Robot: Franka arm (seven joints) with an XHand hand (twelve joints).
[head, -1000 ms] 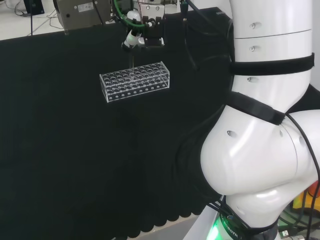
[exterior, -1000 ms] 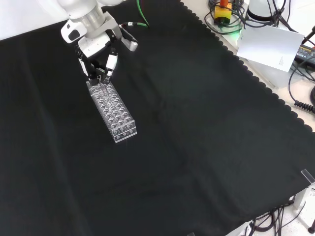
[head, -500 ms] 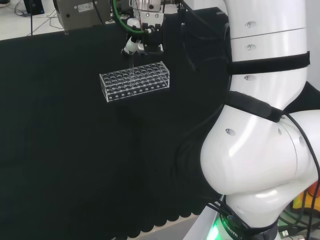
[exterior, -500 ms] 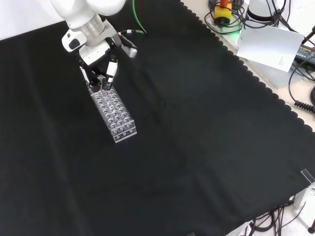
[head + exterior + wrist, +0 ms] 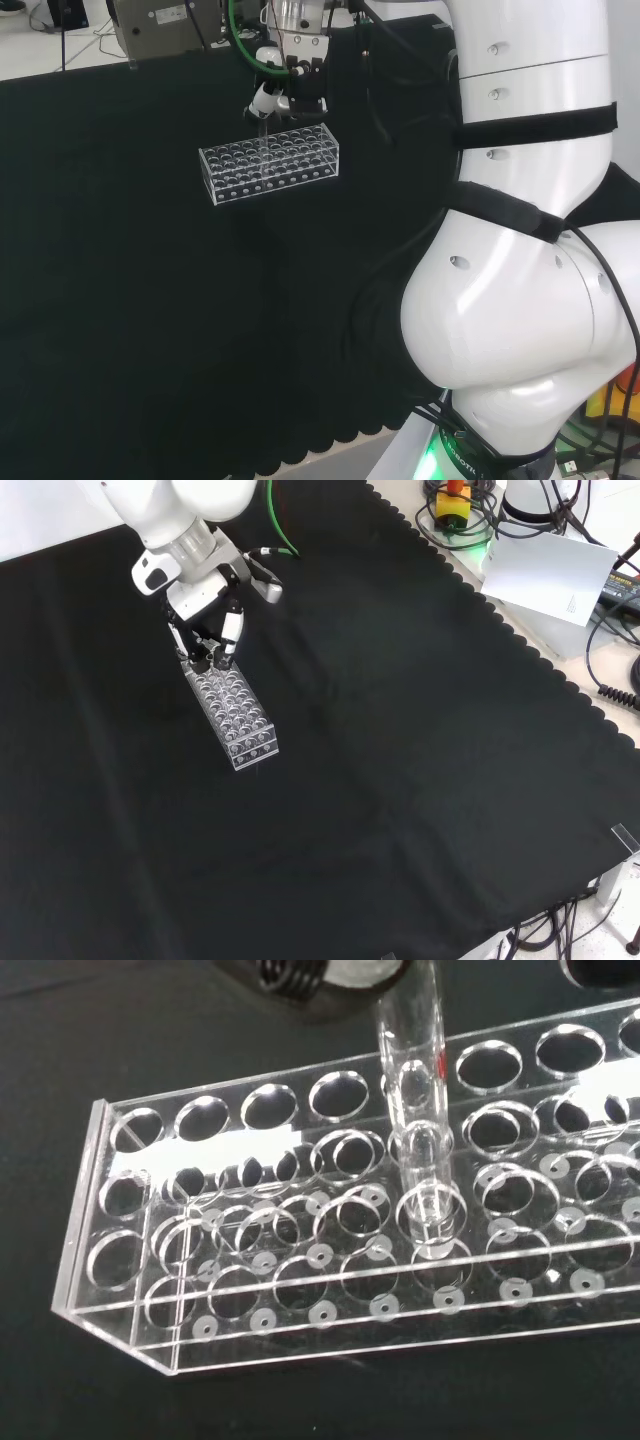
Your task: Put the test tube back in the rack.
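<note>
A clear plastic test tube rack (image 5: 270,162) with several rows of holes lies on the black cloth. My hand (image 5: 283,88) hangs just over the rack's far side in the head view, its fingers curled round a clear test tube (image 5: 265,128). In the front view the hand (image 5: 222,630) sits over the upper end of the rack (image 5: 238,718). The wrist view shows the test tube (image 5: 412,1070) upright, its lower part passed down through a hole in the rack (image 5: 250,1260). The other holes there hold nothing.
Black cloth (image 5: 400,740) stretches wide around the rack. A white sheet (image 5: 545,575), cables and a yellow-red device (image 5: 452,502) lie beyond its scalloped edge at the front view's upper right. The arm's white links (image 5: 520,280) stand at the head view's right.
The hand has come down and a little farther over the rack, carrying the tube lower towards the rack's holes. The rack has stayed in place.
</note>
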